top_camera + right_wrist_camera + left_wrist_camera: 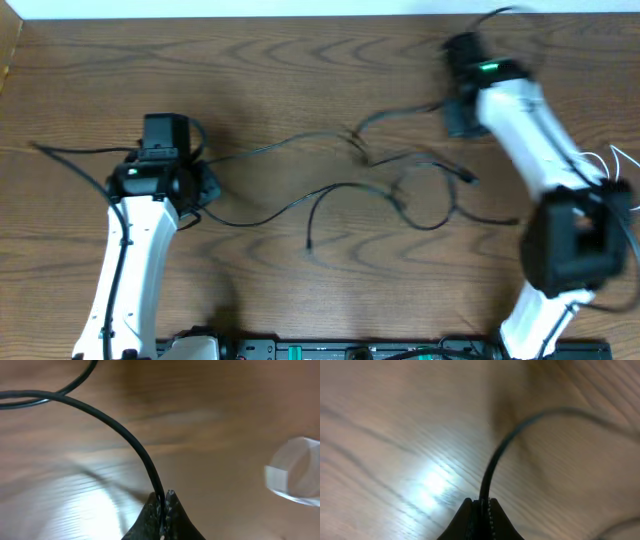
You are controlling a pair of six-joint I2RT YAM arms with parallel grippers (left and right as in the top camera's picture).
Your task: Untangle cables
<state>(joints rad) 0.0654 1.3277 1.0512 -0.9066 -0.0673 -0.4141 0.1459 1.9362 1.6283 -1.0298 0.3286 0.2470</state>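
Observation:
Several thin black cables [385, 185] lie tangled across the middle of the wooden table, with loops and a small knot [358, 147] near the centre. My left gripper [196, 178] at the left is shut on a black cable [492, 467], which curves away to the right in the left wrist view. My right gripper [452, 112] at the upper right is shut on another black cable [135, 450], which arcs up and left in the right wrist view. A white cable [618, 160] shows at the far right edge.
The wooden table [300, 70] spans the view. A clear, blurred object [295, 472] lies to the right in the right wrist view. Thicker black wires [70, 152] run from the arm bases. Black equipment [330, 350] lines the front edge.

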